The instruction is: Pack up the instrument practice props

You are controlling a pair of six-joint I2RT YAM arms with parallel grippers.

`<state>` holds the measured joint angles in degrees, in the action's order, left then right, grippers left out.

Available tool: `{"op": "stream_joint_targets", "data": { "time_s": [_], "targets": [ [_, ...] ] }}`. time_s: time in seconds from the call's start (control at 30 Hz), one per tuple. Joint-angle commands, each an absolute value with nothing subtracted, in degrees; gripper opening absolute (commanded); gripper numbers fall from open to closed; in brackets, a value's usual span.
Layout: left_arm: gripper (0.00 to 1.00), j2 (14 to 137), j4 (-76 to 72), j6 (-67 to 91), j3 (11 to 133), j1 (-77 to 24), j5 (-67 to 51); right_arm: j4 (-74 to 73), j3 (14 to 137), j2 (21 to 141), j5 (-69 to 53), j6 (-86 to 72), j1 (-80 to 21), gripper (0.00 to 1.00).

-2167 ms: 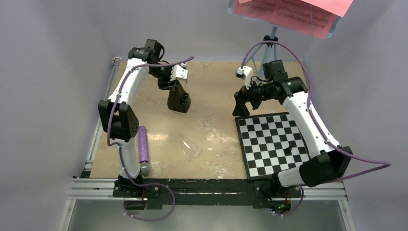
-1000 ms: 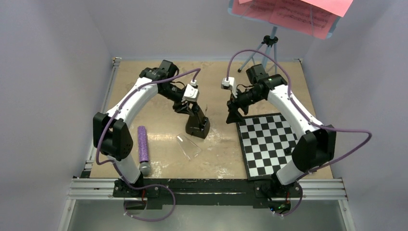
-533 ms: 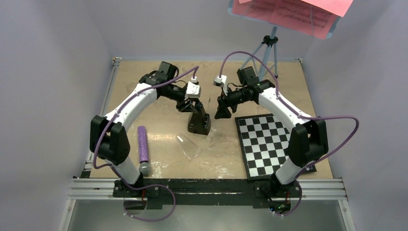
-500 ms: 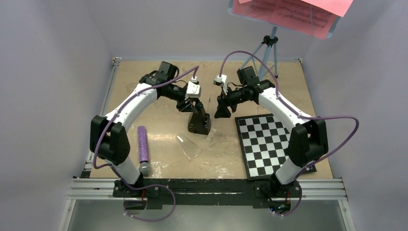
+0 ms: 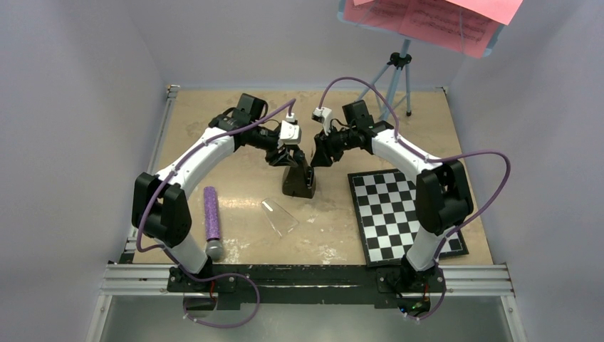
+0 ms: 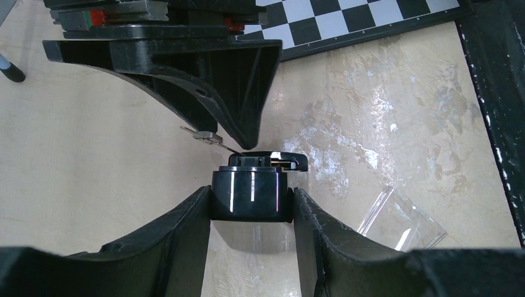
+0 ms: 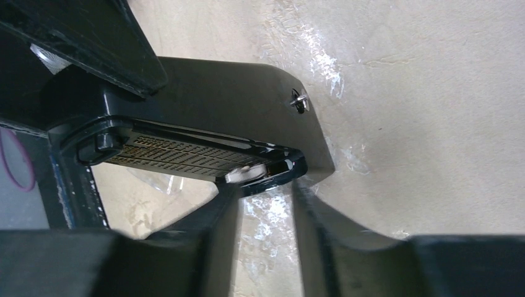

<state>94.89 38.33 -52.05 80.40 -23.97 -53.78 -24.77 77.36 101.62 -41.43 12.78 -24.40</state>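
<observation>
The left gripper (image 6: 252,195) clamps the metronome (image 5: 298,182) upright at mid-frame, likely to steady it. The right gripper (image 7: 263,189), half-closed, flanks its top, and whether it has a grip is unclear.

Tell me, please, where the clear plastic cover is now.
Top view: the clear cover lies centrally, on the near side of the metronome, left of the checkered board.

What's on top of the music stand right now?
Pink sheet-music pages rest on the music stand, printed notes showing. They cover its desk, so anything beneath is hidden.
</observation>
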Motion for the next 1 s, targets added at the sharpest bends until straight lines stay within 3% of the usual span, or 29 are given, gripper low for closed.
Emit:
{"op": "stream_joint_targets", "data": {
  "time_s": [0.0,0.43,0.97],
  "targets": [
    [0.00,93.0,38.6,-55.5,79.4,-23.6,-53.9,-23.9,80.4,100.6,-42.6,13.9,-24.7,0.33],
    [0.00,94.1,42.2,-59.0,81.7,-22.5,-53.8,-23.4,81.0,100.7,-47.3,19.2,-25.4,0.30],
    [0.00,95.8,43.1,-60.6,83.6,-22.5,-53.3,-26.7,83.4,100.8,-51.3,25.0,-26.7,0.18]
  ]
}}
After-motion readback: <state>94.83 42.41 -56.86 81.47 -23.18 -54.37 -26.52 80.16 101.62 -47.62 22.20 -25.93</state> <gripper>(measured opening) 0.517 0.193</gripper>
